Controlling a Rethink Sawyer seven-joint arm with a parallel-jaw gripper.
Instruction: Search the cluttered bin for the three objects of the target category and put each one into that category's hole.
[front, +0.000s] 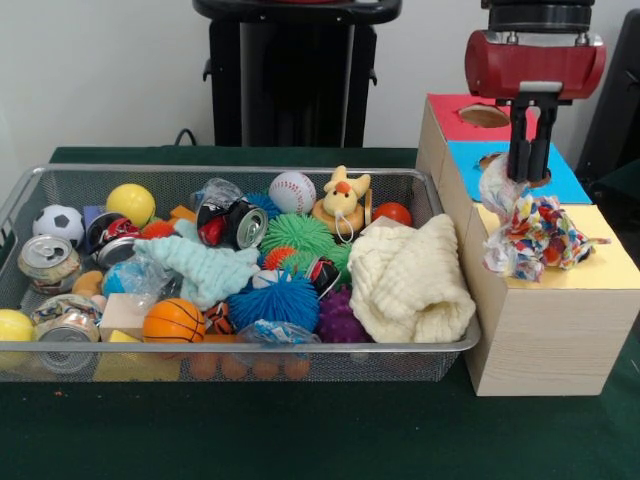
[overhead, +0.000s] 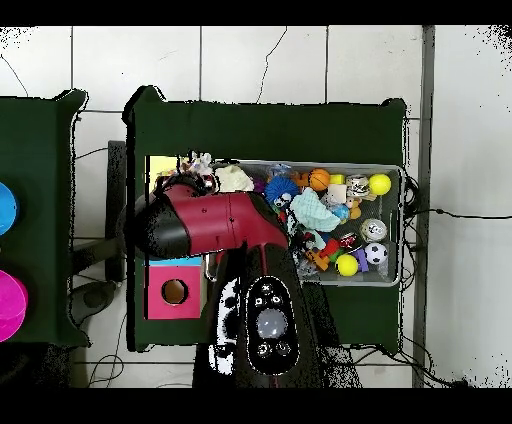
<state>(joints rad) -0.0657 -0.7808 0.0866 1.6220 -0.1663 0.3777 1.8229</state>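
Note:
My gripper (front: 528, 176) hangs over the row of boxes to the right of the bin (front: 230, 171). Its narrow dark fingers are shut on the top of a white polka-dot cloth (front: 538, 238). The cloth droops from them onto the yellow-topped box (front: 612, 264) and covers its hole. No other polka-dot cloth shows in the bin. In the overhead view the red arm head hides the gripper. The cloth (overhead: 198, 163) shows at the yellow top (overhead: 160, 168), left of the bin (overhead: 392, 168).
A cream waffle-knit cloth (front: 410, 280) fills the bin's right end. A mint fuzzy cloth (front: 205, 265) lies mid-bin among balls, cans and spiky toys. The blue-topped box (front: 565, 182) and the red-topped box (front: 450, 120) stand behind the yellow one.

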